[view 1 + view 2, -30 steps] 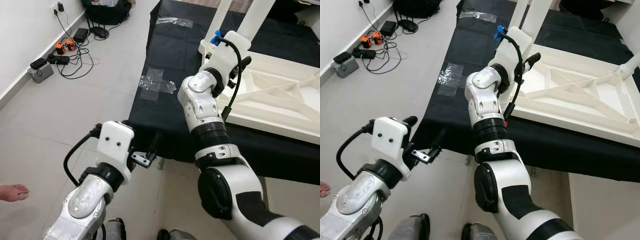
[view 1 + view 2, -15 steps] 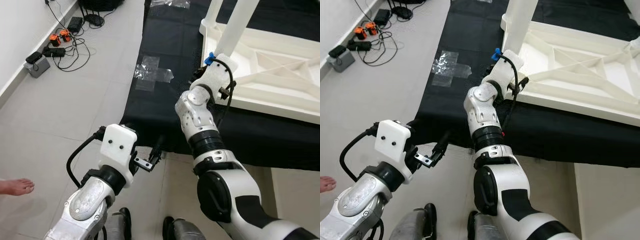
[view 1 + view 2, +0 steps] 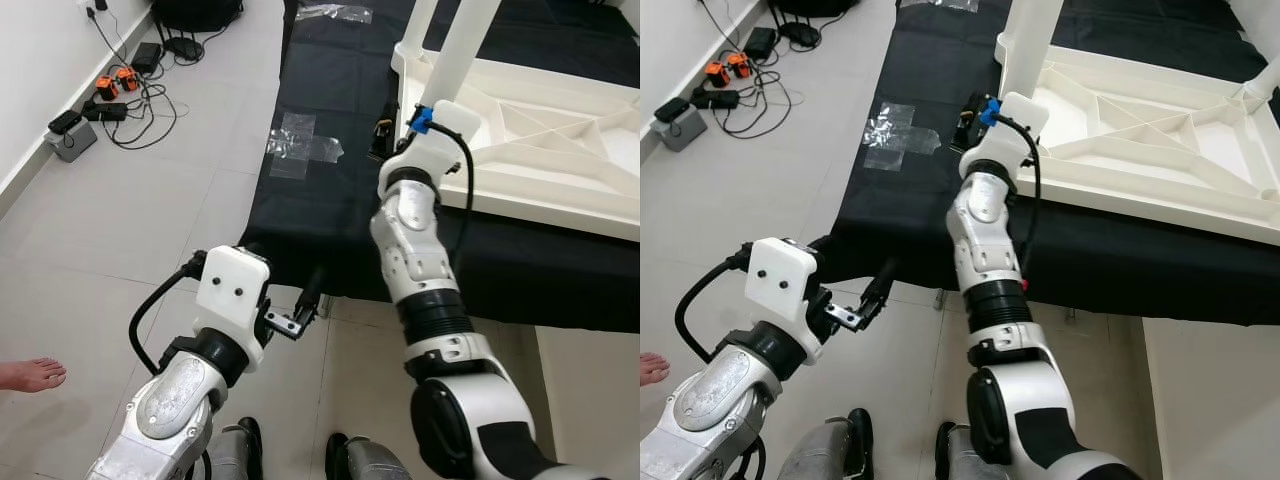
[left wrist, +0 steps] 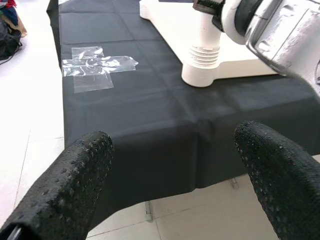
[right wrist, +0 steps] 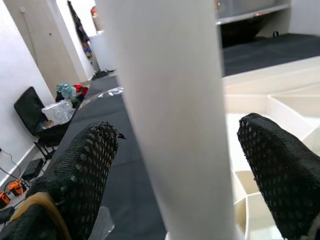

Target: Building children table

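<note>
While the white children's table (image 3: 1140, 130) lies upside down on a black-covered bench (image 3: 330, 190), one of its legs (image 5: 170, 120) stands upright at the near corner, and the right gripper (image 5: 175, 165) reaches to it with its fingers (image 5: 80, 175) spread on either side of the leg, not touching it. Clear tape (image 3: 300, 155) is stuck to the black cover. Lower down, the left gripper (image 4: 175, 170) hovers over the tiled floor (image 3: 130, 220) just off the bench's corner, fingers apart. Cables and chargers (image 3: 110, 95) lie by the wall, and a person's bare foot (image 3: 30, 377) rests on the floor.

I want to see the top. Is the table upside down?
Yes. The table lies ribbed underside up on the black cloth, its leg pointing upward.
</note>
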You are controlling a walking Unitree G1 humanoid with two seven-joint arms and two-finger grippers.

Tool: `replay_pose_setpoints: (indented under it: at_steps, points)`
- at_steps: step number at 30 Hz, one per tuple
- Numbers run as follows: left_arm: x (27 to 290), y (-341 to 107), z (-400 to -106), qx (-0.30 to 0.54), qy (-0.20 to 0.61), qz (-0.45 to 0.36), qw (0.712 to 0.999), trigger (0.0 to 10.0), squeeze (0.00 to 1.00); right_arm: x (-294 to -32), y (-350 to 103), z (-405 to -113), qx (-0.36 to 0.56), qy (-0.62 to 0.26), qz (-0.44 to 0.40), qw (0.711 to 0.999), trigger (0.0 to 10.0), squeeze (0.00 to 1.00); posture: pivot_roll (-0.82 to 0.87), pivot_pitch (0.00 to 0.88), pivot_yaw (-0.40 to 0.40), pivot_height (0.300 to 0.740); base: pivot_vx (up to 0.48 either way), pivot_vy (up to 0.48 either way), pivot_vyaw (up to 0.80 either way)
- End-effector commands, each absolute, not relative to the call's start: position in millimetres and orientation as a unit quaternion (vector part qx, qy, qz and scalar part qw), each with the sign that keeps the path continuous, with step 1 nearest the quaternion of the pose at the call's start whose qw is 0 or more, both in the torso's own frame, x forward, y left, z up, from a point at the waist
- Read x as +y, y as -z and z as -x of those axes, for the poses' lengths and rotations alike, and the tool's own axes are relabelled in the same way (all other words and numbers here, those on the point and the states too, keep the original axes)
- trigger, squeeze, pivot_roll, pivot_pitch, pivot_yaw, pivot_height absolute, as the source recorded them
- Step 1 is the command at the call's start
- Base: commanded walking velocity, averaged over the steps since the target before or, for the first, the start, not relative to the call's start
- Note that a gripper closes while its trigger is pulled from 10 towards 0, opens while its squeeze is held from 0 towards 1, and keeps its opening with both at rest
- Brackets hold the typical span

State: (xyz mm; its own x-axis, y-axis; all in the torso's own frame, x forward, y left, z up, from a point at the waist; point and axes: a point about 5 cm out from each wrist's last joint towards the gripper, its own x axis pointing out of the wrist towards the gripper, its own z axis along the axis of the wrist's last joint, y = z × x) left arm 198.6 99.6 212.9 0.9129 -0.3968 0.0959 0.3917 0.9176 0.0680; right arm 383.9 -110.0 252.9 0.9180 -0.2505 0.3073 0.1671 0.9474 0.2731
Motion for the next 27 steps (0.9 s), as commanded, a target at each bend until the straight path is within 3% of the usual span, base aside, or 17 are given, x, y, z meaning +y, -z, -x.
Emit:
replay_pose_setpoints:
  at_steps: [1,10,17,18,20,27]
  points:
    - [97.9,-210.4,-198.1,-0.049,0.210,-0.024,0.976,10.0,0.00,-117.3,-243.0,-384.8,-0.158,0.107,-0.108,0.976,10.0,0.00,0.06,0.218,-0.102,0.740,0.000,0.000,0.00]
    - [97.6,-210.4,-198.7,-0.050,0.210,-0.026,0.976,10.0,0.00,-122.5,-235.4,-385.0,-0.148,0.086,-0.101,0.980,10.0,0.00,0.07,0.211,-0.101,0.740,0.000,0.000,0.00]
    - [100.2,-209.7,-199.9,-0.051,0.207,-0.029,0.977,10.0,0.00,-135.9,-233.1,-364.5,-0.161,0.027,-0.102,0.981,10.0,0.00,0.06,0.200,-0.097,0.740,0.000,0.000,0.00]
    - [101.7,-208.4,-200.9,-0.051,0.204,-0.029,0.977,10.0,0.00,-145.6,-228.5,-345.6,-0.159,-0.010,-0.092,0.983,10.0,0.00,0.05,0.191,-0.091,0.740,0.000,0.000,0.00]
    - [101.7,-208.4,-200.9,-0.051,0.204,-0.029,0.977,10.0,0.00,-145.6,-228.5,-345.6,-0.159,-0.010,-0.092,0.983,10.0,0.00,0.05,0.191,-0.091,0.740,0.000,0.000,0.00]
    - [105.7,-201.2,-202.1,-0.039,0.196,-0.030,0.979,10.0,0.00,-155.7,-187.1,-292.6,-0.094,-0.120,-0.055,0.987,10.0,0.00,0.04,0.168,-0.085,0.740,0.000,0.000,0.00]
